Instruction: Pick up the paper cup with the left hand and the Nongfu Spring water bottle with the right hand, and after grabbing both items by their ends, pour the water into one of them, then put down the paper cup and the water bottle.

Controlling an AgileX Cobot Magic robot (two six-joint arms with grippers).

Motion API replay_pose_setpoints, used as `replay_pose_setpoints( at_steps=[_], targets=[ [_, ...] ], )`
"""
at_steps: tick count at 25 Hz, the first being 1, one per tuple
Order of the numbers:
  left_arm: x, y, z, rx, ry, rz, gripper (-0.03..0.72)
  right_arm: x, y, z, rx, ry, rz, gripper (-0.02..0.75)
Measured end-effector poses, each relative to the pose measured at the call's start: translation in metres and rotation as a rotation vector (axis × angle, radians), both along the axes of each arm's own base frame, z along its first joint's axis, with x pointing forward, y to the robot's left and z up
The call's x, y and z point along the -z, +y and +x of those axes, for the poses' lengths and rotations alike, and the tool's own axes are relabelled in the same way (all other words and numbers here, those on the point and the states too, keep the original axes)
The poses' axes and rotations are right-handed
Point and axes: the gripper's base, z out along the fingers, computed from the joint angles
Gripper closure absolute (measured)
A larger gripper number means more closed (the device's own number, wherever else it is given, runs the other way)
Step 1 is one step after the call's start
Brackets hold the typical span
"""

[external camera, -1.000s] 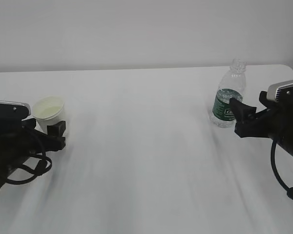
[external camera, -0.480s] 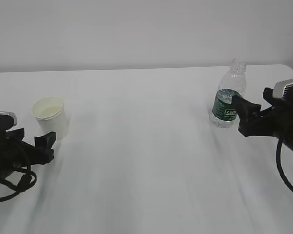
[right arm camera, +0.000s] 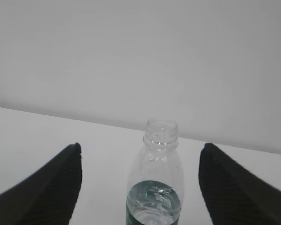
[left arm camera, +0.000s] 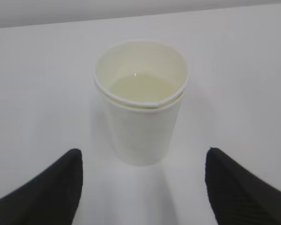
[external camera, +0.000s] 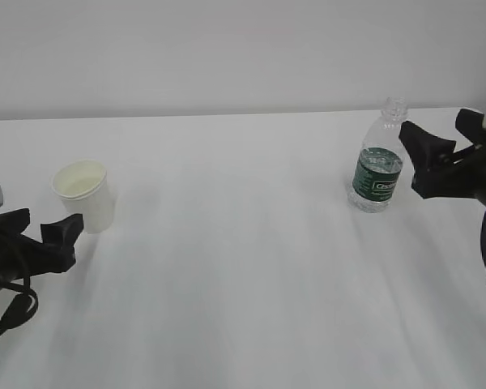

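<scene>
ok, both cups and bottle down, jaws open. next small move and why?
Probably back both arms off further. The cup and bottle stand upright on the table, and the left gripper and right gripper are open and clear of them.

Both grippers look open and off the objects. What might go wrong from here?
1. The paper cup holds liquid and looks like two nested cups with uneven rims; a nudge from the open left gripper may spill it.
2. The water bottle is uncapped and upright; the right gripper is close beside it and might tip it, spilling the water on the table.
</scene>
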Motion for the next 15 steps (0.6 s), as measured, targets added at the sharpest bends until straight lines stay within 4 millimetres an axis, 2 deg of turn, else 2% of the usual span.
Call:
replay_pose_setpoints(
  at_steps=[7,15],
  targets=[
    [-0.025,-0.005,-0.003,0.057,-0.085,-0.048,0.109,-0.021,-0.002,-0.011,0.005,0.003,-0.011,0.148],
    [-0.051,-0.01,-0.008,0.102,-0.186,-0.076,0.122,-0.046,-0.005,-0.032,0.005,0.037,-0.043,0.148]
  ],
)
